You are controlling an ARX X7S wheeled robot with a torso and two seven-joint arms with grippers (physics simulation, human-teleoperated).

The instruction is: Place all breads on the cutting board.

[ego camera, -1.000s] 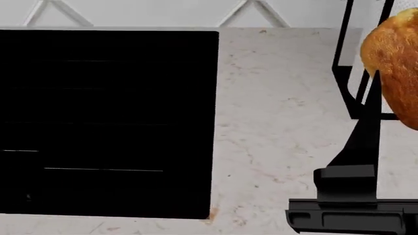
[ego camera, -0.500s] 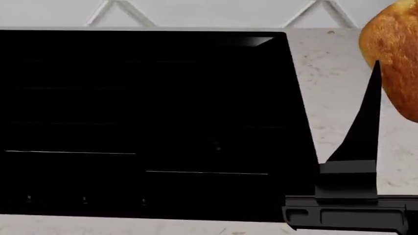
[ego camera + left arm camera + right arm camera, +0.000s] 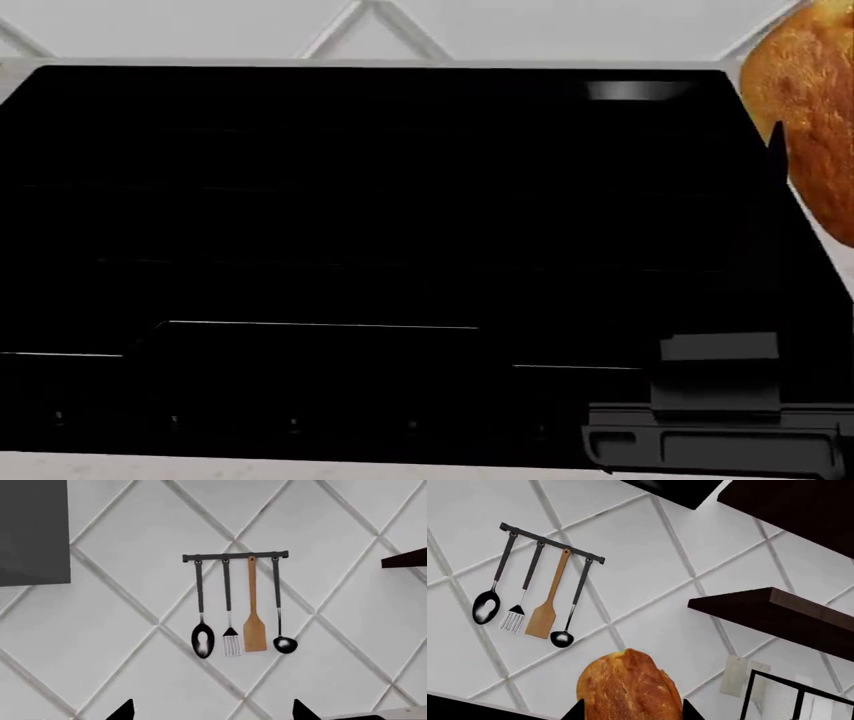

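My right gripper is shut on a golden-orange crusted bread, held up in the air. The same bread shows at the right edge of the head view, above the black right arm, with one dark finger against it. My left gripper is open and empty; only its two dark fingertips show, spread wide and facing the tiled wall. The cutting board and the other breads are out of view.
A large black cooktop fills most of the head view, with a pale counter strip before it. A utensil rail with spoon, spatulas and ladle hangs on the diamond-tiled wall. A dark shelf is on the wall.
The head view has swung left: the black cooktop has slid right across the picture, covering the marble counter. The bread stays in the right gripper.
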